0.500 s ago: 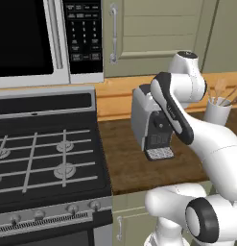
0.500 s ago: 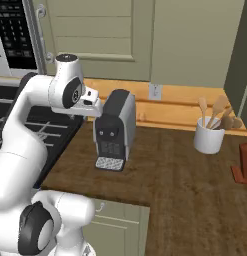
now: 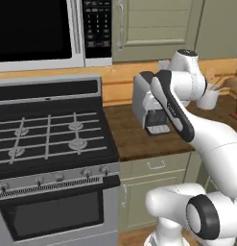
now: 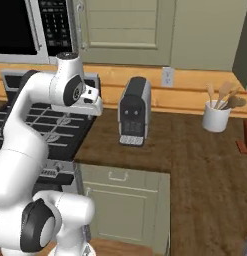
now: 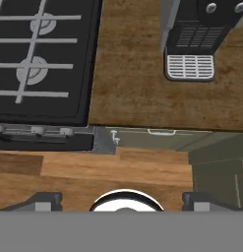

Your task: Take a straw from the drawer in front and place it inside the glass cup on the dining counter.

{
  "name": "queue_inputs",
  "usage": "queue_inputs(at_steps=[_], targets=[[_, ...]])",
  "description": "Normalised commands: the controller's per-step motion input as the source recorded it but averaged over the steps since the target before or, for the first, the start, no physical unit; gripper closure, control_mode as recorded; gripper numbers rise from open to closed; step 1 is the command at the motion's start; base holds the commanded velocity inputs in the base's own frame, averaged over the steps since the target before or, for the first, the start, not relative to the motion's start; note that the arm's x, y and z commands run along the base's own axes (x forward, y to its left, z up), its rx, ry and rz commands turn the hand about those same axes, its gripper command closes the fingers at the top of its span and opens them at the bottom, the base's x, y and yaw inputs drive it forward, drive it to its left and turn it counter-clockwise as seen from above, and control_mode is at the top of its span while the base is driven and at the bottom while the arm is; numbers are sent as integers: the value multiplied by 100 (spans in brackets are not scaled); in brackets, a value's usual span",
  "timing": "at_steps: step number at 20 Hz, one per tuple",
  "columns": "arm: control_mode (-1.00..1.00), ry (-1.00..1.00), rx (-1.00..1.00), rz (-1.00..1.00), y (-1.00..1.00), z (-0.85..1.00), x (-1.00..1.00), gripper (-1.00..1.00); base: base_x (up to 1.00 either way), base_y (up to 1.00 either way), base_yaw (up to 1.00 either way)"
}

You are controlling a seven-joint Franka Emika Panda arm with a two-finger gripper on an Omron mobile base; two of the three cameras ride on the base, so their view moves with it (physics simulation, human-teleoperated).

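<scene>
Straw: by the task it's inside the drawer (image 3: 139,168), and that drawer is shut, front flush under the tabletop (image 3: 134,139) edge. So the straw is my guess, not a sighting.

Change vs half a second back: the whole picture has shifted in both base views. The coffee machine (image 4: 134,112) and the white utensil holder (image 4: 215,120) sit further toward 3 o'clock in frame, and the gas stove (image 3: 48,134) takes more of the left base view. The arm keeps the same pose relative to the base. So that's camera motion; the base is driving or turning, and nothing on the tabletop moved.

Meaning for the task: probably the approach/line-up phase. Drawer not yet opened, no contact with it.

Gripper (image 5: 123,199): released, fingers spread wide, nothing between them. It looks down past the tabletop edge at the floor. In the hand view:
- drawer front with its small handle just right of center, apart from the fingertips
- coffee machine drip tray at 1 o'clock
- stove burners at 10 to 11 o'clock

Next call, as judgement: get squared up on the drawer handle, then pull. The straw is very thin, so the pick will need tight alignment. The glass cup leg comes after.

Text/labels:
- microwave (image 3: 43,29) keypad has button markings, too small to read
- no brand legible on the coffee machine
- wall outlet (image 4: 167,76) is plain
</scene>
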Motion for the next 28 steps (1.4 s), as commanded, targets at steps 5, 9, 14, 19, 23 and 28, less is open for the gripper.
queue_inputs(at_steps=[5,9,14,19,23,28], targets=[[100,0,0,0,0,0,0,-100,-4,66,-69],[100,0,0,0,0,0,0,-100,1,30,-85],[100,0,0,0,0,0,0,-100,0,37,-81],[100,0,0,0,0,0,0,-100,-1,64,-69],[100,0,0,0,0,0,0,-100,-28,93,-54],[100,0,0,0,0,0,0,-100,-40,90,-43]])
